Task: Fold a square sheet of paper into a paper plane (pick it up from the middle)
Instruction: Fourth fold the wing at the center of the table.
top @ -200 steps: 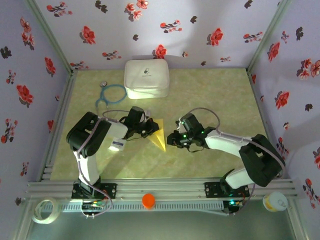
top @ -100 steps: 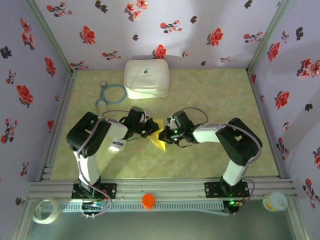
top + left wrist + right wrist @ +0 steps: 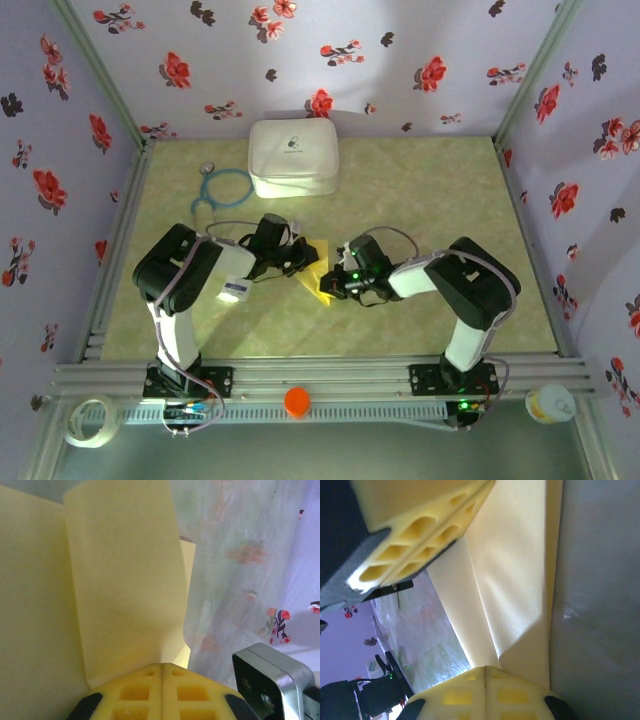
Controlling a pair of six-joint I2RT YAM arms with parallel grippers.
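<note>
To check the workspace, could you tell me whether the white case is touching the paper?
No, the case sits by the far wall, well apart from the paper at mid-table.

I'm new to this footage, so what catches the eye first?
A folded yellow paper at the middle of the table, pinched from either side by the left gripper and the right gripper, both shut on it. Behind, a white rounded case sits near the flowered back wall.

Lilac walls (image 3: pixel 400 40) w/ red flower print; pale green marbled tabletop (image 3: pixel 430 190); alu frame rail (image 3: pixel 330 375)
</note>
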